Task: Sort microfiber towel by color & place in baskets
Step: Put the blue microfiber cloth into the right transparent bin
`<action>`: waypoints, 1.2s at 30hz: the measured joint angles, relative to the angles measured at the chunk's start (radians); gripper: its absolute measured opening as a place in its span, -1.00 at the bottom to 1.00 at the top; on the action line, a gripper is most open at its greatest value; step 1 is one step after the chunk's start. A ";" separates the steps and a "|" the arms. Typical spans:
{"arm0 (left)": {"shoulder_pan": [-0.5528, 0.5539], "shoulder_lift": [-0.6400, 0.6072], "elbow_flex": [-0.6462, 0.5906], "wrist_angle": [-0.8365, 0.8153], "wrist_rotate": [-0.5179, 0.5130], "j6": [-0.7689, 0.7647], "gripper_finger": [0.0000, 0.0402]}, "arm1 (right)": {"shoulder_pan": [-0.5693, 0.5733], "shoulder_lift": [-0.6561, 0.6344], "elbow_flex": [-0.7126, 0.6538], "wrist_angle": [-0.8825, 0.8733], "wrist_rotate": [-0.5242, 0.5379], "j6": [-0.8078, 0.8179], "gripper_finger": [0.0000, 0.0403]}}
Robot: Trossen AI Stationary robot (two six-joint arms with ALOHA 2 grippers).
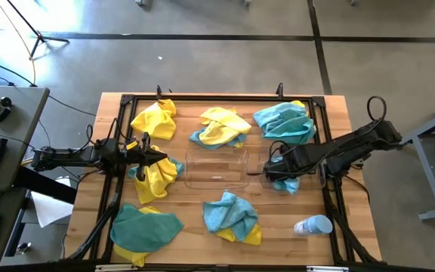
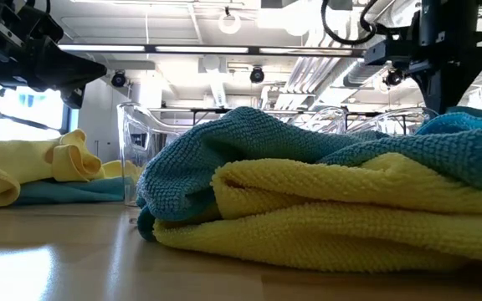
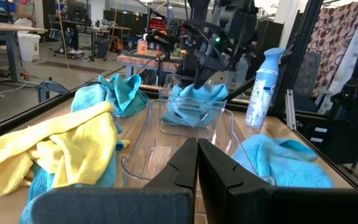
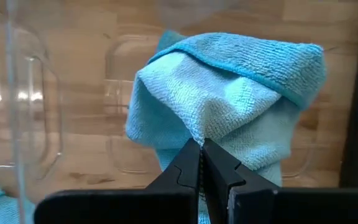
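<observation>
My right gripper (image 1: 274,171) reaches in from the table's right and is shut on a teal-blue towel (image 4: 229,93) inside the right clear basket (image 3: 166,118). My left gripper (image 1: 161,157) hovers shut and holds nothing, above a yellow towel (image 1: 157,180) lying on the table left of the middle clear basket (image 1: 216,153), which has nothing in it. More towels lie crumpled on the wood: yellow (image 1: 155,119), yellow on teal (image 1: 221,127), teal (image 1: 284,121), teal on yellow (image 1: 232,215) and teal on yellow (image 1: 143,227). My right gripper pinches a raised fold (image 4: 194,134) of the teal towel between its two fingertips. The fingers (image 3: 201,78) come from above, pointing down. The cloth is peaked up under them, and its lower part (image 3: 191,109) rests in the right basket.
A white and light-blue spray bottle (image 1: 313,224) stands near the table's right near corner. A black metal frame (image 1: 202,97) runs around the work area. The towel heap (image 2: 325,192) blocks most of the low view.
</observation>
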 joint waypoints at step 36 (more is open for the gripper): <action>0.000 0.000 0.000 0.000 0.000 0.000 -1.00 | -0.106 -0.188 -0.390 0.374 -0.086 -0.058 -0.39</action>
